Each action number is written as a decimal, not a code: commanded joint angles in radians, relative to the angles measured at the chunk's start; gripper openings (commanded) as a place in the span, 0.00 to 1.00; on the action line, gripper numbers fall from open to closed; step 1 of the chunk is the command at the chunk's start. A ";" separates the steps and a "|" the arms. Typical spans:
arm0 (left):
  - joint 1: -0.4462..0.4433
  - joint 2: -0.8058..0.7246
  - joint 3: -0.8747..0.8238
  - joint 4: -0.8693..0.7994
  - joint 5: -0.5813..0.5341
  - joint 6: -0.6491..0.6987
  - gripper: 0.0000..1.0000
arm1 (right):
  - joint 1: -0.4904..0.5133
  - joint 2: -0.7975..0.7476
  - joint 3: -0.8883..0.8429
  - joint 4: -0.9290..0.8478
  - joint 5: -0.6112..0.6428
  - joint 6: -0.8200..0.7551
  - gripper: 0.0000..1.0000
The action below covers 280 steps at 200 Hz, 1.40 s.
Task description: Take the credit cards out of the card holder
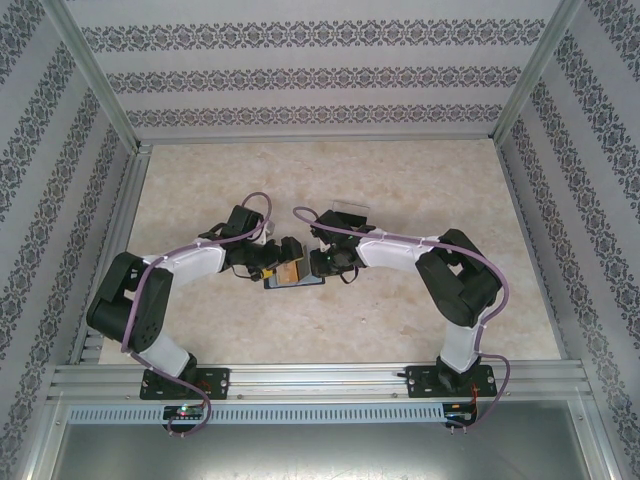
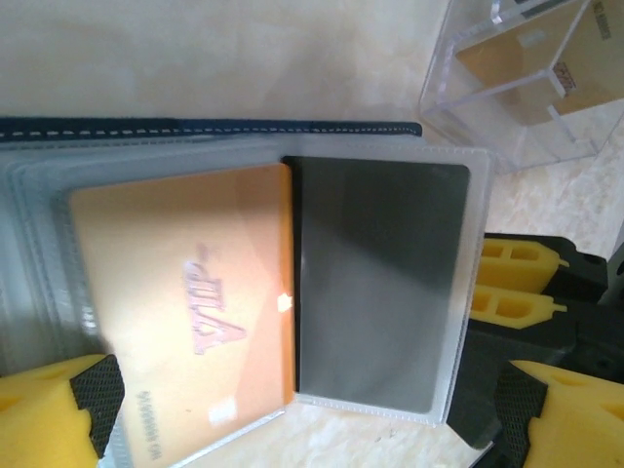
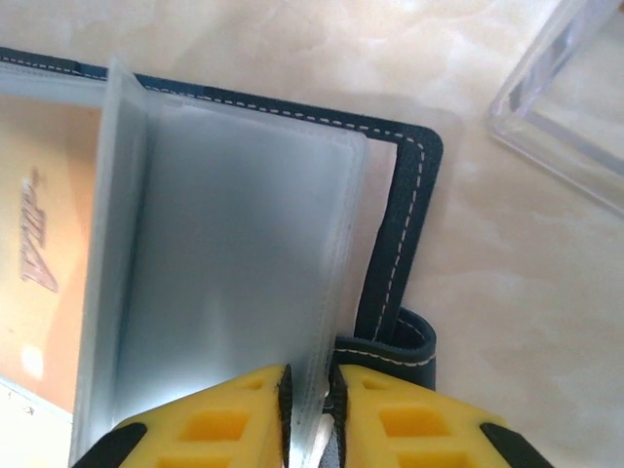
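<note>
Slippage is the hazard: card holder (image 3: 402,224) lies open on the table (image 1: 400,180), right pincer (image 3: 310,409) nipped on its clear sleeves (image 3: 234,244), left pincer (image 2: 292,419) spread wide and empty above the orange credit card (image 2: 185,302), so the sleeves may pull free.

— What stands on the table (image 1: 470,310) apart from the work itself?
— One clear plastic box (image 1: 352,213), near the middle and a little toward the far edge. Close up, its walls are see-through, with thick glossy rims and rounded corners.
— And the tabletop?
— Pale beige with a marbled pattern, matte.
— What surrounds it?
— Wallpapered walls (image 1: 300,60) on the left, far and right sides, white with grey ornamental bands. Aluminium posts (image 1: 95,72) rise at the two far corners, and a slotted aluminium rail (image 1: 320,378) runs along the near edge.
</note>
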 commanded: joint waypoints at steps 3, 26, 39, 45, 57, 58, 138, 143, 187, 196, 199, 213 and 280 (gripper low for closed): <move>-0.012 -0.055 0.036 -0.094 -0.054 0.053 1.00 | 0.003 -0.067 -0.025 -0.044 0.088 0.017 0.24; -0.010 -0.082 0.038 -0.114 -0.082 0.046 0.99 | -0.001 -0.111 -0.011 -0.046 0.107 0.015 0.23; -0.010 -0.090 0.040 -0.114 -0.079 0.044 0.95 | 0.000 -0.116 0.006 -0.049 0.094 0.008 0.23; -0.010 -0.091 0.042 -0.111 -0.074 0.039 0.93 | 0.001 -0.114 0.017 -0.055 0.090 0.010 0.22; -0.010 -0.088 0.045 -0.100 -0.062 0.029 0.88 | 0.005 -0.112 0.026 -0.050 0.083 0.014 0.20; -0.010 -0.087 0.045 -0.098 -0.060 0.029 0.88 | 0.005 -0.112 0.027 -0.049 0.083 0.015 0.20; -0.012 -0.028 0.056 -0.020 -0.001 -0.015 0.65 | 0.019 -0.027 0.066 -0.010 -0.026 0.041 0.17; -0.012 -0.025 0.054 -0.019 -0.001 -0.015 0.63 | 0.018 -0.024 0.066 -0.011 -0.030 0.043 0.17; -0.017 0.009 0.054 0.009 0.020 -0.029 0.58 | 0.002 0.002 0.057 -0.001 -0.051 0.057 0.18; -0.023 0.016 0.058 0.015 0.022 -0.032 0.58 | 0.001 0.003 0.055 -0.003 -0.048 0.057 0.18; -0.028 0.017 0.060 0.015 0.021 -0.032 0.57 | 0.000 0.004 0.054 -0.005 -0.045 0.056 0.18; -0.033 0.023 0.070 0.010 0.015 -0.029 0.57 | 0.000 0.001 0.051 -0.004 -0.048 0.051 0.18; -0.028 -0.007 0.053 -0.074 -0.089 0.000 0.41 | 0.001 0.052 0.072 0.109 -0.214 0.132 0.22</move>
